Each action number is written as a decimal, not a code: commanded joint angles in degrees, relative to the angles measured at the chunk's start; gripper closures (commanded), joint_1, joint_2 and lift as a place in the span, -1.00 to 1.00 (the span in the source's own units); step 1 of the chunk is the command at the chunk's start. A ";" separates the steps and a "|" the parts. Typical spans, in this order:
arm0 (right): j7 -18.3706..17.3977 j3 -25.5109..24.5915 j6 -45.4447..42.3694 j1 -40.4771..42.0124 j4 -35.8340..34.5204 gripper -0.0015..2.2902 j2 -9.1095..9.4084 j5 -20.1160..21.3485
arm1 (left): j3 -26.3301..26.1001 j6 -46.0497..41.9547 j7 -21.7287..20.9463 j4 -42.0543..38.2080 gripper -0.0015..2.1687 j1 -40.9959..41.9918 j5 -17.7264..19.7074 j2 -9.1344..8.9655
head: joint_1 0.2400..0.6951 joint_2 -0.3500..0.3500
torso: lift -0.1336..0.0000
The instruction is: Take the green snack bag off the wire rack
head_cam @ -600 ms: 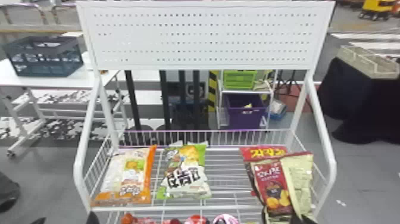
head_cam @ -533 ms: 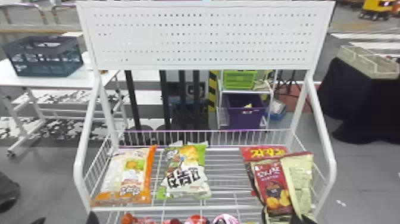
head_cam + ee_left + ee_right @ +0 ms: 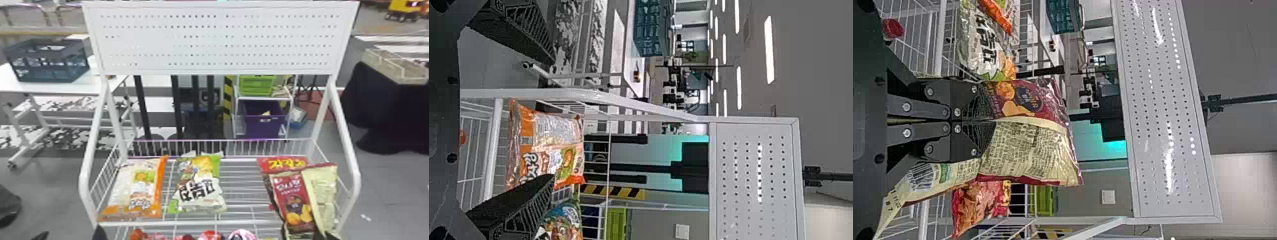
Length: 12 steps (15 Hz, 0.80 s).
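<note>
The right gripper (image 3: 330,236) was clenched on the maroon bag (image 3: 293,204), its fingers (image 3: 978,102) pinching the bag's front, with cream panels spreading out on one side. The head view had that bag at the right end of the wire rack (image 3: 191,223), overlapping a red bag (image 3: 284,163) behind it. The left gripper (image 3: 71,235) was released, its fingers (image 3: 519,205) well apart with nothing gripped between them, in front of the rack's left end.

The green snack bag (image 3: 199,191) lay on the rack's upper shelf, left of the maroon bag and apart from it, with no gripper on it. Just beside it, farther left, lay the orange bag (image 3: 140,188). Below the shelf's front rail were red packs (image 3: 210,236) and a pink one (image 3: 242,235).

A white perforated panel (image 3: 217,41) stood above the shelf. Behind the rack, a green bin (image 3: 257,85) sat above a purple one (image 3: 265,126); off to the left, a dark crate (image 3: 48,71) rested on a white table (image 3: 41,86).
</note>
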 commanded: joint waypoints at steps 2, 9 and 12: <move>-0.01 -0.28 -0.22 0.54 -0.47 0.95 -0.08 0.00 | -0.41 -0.04 0.00 -0.05 -0.92 -0.37 0.00 0.09 | 0.14 0.00 | 1.00; -0.01 -0.11 -0.57 0.98 -0.47 0.95 0.54 1.05 | -21.68 2.24 3.43 20.25 -0.92 -29.11 0.97 4.57 | 0.14 0.00 | 1.00; -0.10 -0.46 -0.57 1.33 -0.38 0.95 0.71 1.23 | -29.15 4.35 4.75 32.38 -0.92 -42.47 2.99 3.34 | 0.14 0.00 | 1.00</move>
